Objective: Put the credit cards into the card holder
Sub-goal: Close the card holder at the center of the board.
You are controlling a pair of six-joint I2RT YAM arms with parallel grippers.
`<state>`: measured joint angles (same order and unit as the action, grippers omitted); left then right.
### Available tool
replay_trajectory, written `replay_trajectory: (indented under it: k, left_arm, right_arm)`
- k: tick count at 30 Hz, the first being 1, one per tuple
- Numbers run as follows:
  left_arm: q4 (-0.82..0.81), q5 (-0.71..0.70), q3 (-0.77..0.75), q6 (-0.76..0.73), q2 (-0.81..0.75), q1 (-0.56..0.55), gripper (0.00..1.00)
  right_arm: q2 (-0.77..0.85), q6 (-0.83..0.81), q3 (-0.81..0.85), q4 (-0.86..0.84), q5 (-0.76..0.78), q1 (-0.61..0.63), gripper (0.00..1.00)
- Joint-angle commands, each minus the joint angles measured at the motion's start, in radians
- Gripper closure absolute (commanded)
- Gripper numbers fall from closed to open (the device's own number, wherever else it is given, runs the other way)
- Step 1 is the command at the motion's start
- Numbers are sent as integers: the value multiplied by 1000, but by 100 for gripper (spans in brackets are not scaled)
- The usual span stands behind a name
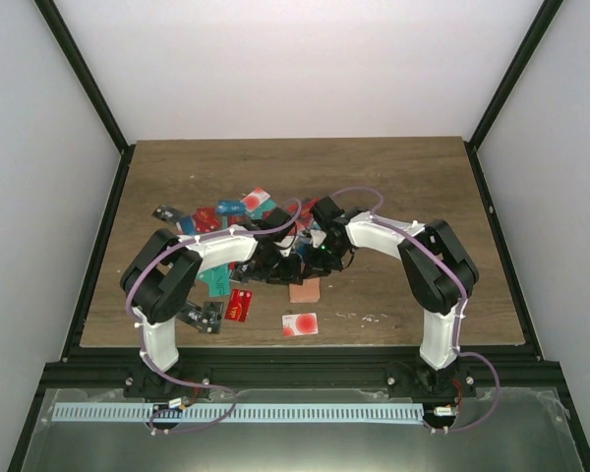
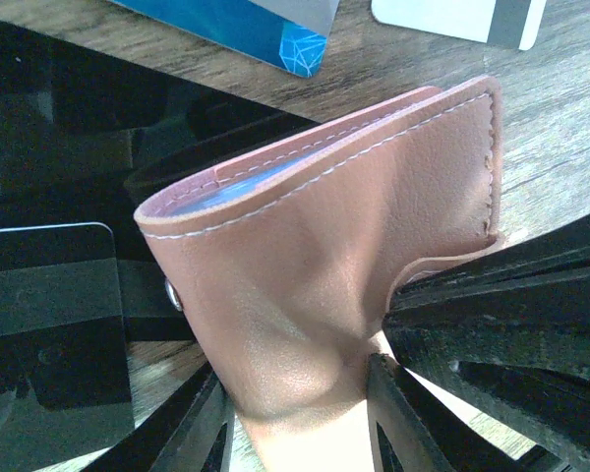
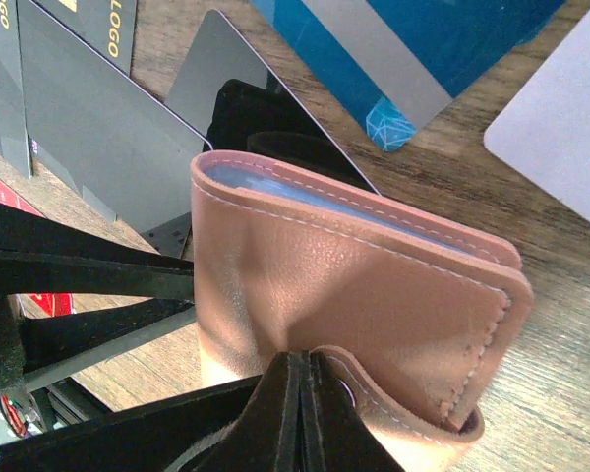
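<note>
— How does the holder (image 2: 305, 256) look?
— It is salmon-tan leather with rounded corners and pale stitching along the edges. Its mouth gapes a little and is pink inside, with a blue card (image 3: 305, 205) sitting in it. A metal stud (image 2: 174, 293) shows on one side, and the front face is creased.
— Where is it?
— In the middle of the desk (image 1: 423, 187), between the two arms, at the near edge of the scattered cards (image 1: 226, 211).
— What grips it?
— The left gripper (image 2: 295, 423) pinches its lower part, one finger on each face. The right gripper (image 3: 300, 393) has its fingers pressed together at the edge of the flap on the holder's front face. Whether leather is caught between them cannot be told.
— Any writing?
— A dark card (image 3: 84, 25) behind the holder reads "LOGO" in yellow. A teal card (image 3: 423, 59) with a grey stripe and a white card (image 3: 560, 128) lie beyond it on the wood.
</note>
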<state>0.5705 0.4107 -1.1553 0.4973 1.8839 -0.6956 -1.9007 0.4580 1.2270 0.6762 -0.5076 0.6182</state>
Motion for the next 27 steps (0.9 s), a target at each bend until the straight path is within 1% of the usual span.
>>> replay_trajectory:
  k: [1,6,10,12,13,16,18,22,27]
  left_arm:
    - [-30,34,28,4,9,-19,61]
    - [-37,29,31,10,9,-18,61]
    - [-37,16,34,11,6,-18,61]
    - [-36,8,35,12,-3,-18,61]
    - [-33,4,35,12,-10,-18,61]
    - [-27,1,32,11,-32,-19,61]
    - [-14,-1,23,10,-47,-19,61]
    - [27,-8,-11,3,-72,-18,61]
    - [86,-11,-60,-8,-93,-16,60]
  right_arm:
    - [-29,2,-23,6,14,21,99]
    - [-25,-3,-49,19,25,22,99]
    - [-5,-14,-37,44,35,21,99]
    - [23,-23,-26,36,0,22,99]
    - [39,-28,-20,23,-32,20,96]
    - [75,-35,3,-24,-136,15,83]
    - [90,-18,9,-46,-173,2,78]
    - [137,16,-34,-94,-195,-39,77]
    - [207,31,-126,-138,-201,-82,77]
